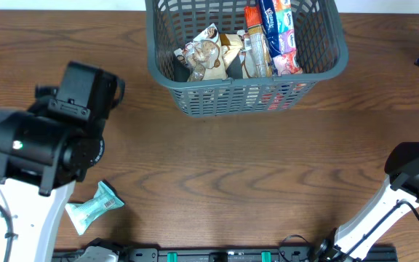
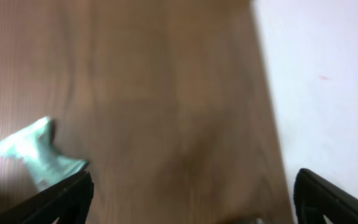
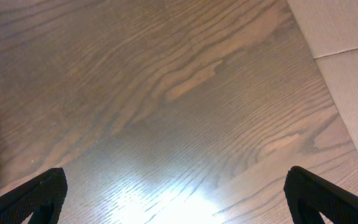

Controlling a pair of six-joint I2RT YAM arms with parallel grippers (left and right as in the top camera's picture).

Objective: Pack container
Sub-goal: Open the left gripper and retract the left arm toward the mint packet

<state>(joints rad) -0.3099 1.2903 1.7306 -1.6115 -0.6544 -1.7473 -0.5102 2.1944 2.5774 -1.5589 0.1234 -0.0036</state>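
Seen from overhead, the container (image 1: 246, 102), a large dark grey-blue plastic basket with rounded corners and lattice-slotted sides, stands on the brown wood-grain table (image 1: 217, 175) at 12 o'clock, its far rim cut off by the frame edge. Inside it lie a crinkled white-and-brown snack packet (image 1: 204, 57) toward 9 o'clock, a long orange packet (image 1: 255, 44) in the middle and a blue-and-pink packet (image 1: 281, 33) toward 3 o'clock. The black-and-white left arm (image 1: 42, 145) fills the 9 o'clock region. A small mint-green foil packet (image 1: 94, 207) lies on the table at 7 o'clock, just beside that arm and well apart from the container. The right arm (image 1: 413, 171) sits at 4 o'clock. The left wrist view is blurred. There the left gripper (image 2: 191, 199) is spread wide with nothing between its black fingertips (image 2: 58, 199), and the mint-green packet lies at 9 o'clock, just beside one fingertip. They do not touch. In the right wrist view, the right gripper (image 3: 179, 199) is likewise spread wide and empty above bare wood.
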